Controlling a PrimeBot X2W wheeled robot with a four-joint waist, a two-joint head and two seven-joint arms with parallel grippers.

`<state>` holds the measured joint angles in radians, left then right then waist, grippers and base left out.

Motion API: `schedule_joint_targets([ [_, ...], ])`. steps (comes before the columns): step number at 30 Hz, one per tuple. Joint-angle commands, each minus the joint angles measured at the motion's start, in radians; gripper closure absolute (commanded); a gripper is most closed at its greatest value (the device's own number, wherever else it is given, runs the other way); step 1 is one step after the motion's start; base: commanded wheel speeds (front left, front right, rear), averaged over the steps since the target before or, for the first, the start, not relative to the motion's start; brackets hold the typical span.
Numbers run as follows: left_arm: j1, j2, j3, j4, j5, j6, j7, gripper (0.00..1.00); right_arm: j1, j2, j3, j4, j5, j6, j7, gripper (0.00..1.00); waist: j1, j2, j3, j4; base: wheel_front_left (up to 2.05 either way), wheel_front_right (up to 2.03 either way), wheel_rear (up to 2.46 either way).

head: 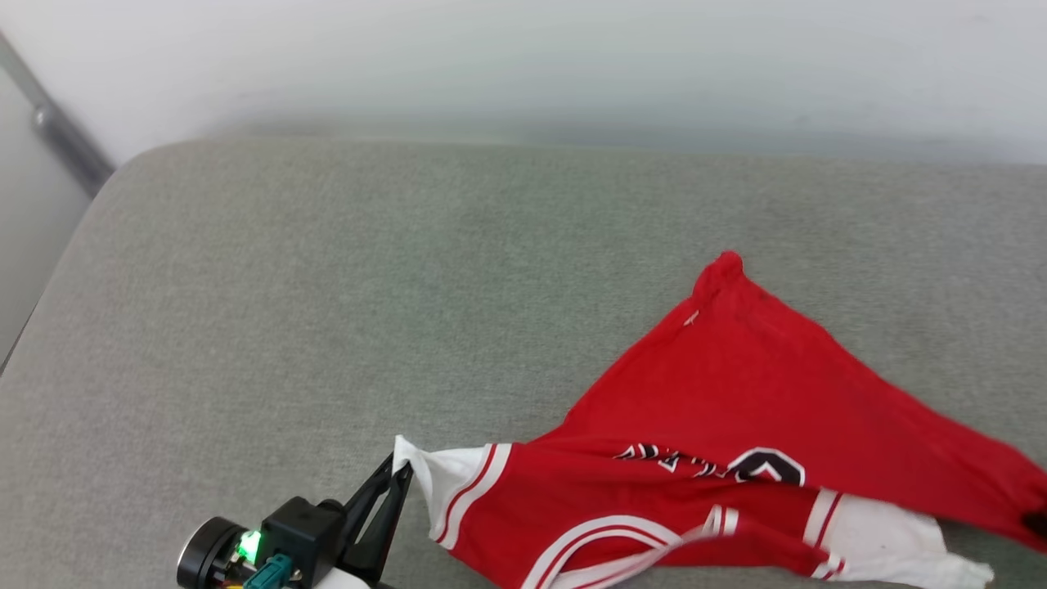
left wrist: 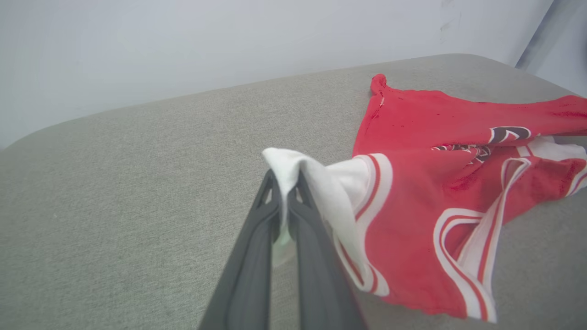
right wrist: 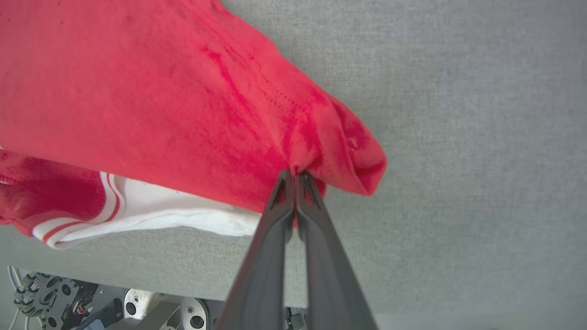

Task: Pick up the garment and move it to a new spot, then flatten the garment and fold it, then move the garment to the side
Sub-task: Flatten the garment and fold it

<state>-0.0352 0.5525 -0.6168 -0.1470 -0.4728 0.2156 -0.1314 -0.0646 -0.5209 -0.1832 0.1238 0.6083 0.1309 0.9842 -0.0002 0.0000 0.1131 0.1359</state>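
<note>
**Garment** (head: 736, 393): lies crumpled on the grey cushion (head: 327, 286) in the lower right of the head view, with one red corner peaked toward mid-frame.

**Lettering:** black, white-edged characters are folded into a crease and cannot be read.

**Left gripper** (head: 401, 474), lower left of the head view: fingers closed, clamping the garment at its white sleeve tip.

**Right gripper** (right wrist: 295, 174), centre of the right wrist view: fingers closed, pinching a red hem corner.

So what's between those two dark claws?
The garment itself: the left gripper pinches its white sleeve, the right gripper a red edge, and it stretches between them over the grey cushion, seen in the head view.
</note>
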Motion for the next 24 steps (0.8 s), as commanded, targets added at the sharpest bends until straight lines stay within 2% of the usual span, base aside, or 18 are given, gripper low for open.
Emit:
schedule_joint_targets([
  [1,0.019,-0.002,0.009,0.006,-0.012,0.008,-0.014,1.00,0.051,0.013,-0.005,-0.012,0.007,0.000,-0.015,1.00,0.0002,0.0000,-0.041,-0.041,0.00,0.00,0.00],
  [8,0.041,-0.017,0.028,0.041,-0.040,0.023,-0.039,1.00,0.181,0.052,-0.001,-0.035,0.024,0.000,-0.065,1.00,0.0002,0.0000,-0.068,-0.069,0.00,0.00,0.00],
  [12,0.037,-0.033,0.027,0.061,-0.048,0.025,-0.052,1.00,0.202,0.060,0.004,-0.033,0.023,0.000,-0.105,1.00,0.0002,0.0000,-0.073,-0.076,0.00,0.00,0.00],
  [13,0.035,-0.036,0.026,0.065,-0.048,0.024,-0.054,1.00,0.200,0.058,0.010,-0.034,0.026,0.000,-0.115,0.53,0.0002,0.0000,-0.073,-0.076,0.00,0.00,0.00],
  [14,0.034,-0.037,0.025,0.068,-0.049,0.021,-0.055,1.00,0.197,0.055,0.013,-0.032,0.031,0.000,-0.123,0.00,0.0002,0.0000,-0.073,-0.076,0.00,0.00,0.00],
  [20,0.015,-0.036,0.022,0.071,-0.045,0.014,-0.060,1.00,0.158,0.006,0.068,-0.060,0.061,0.000,-0.147,0.00,0.0002,0.0000,-0.058,-0.068,0.00,0.00,0.00],
  [24,-0.001,-0.038,0.016,0.047,-0.036,0.015,-0.060,1.00,0.085,-0.044,0.101,-0.125,0.110,0.000,-0.146,0.00,0.0002,0.0000,-0.032,-0.040,0.00,0.00,0.00],
])
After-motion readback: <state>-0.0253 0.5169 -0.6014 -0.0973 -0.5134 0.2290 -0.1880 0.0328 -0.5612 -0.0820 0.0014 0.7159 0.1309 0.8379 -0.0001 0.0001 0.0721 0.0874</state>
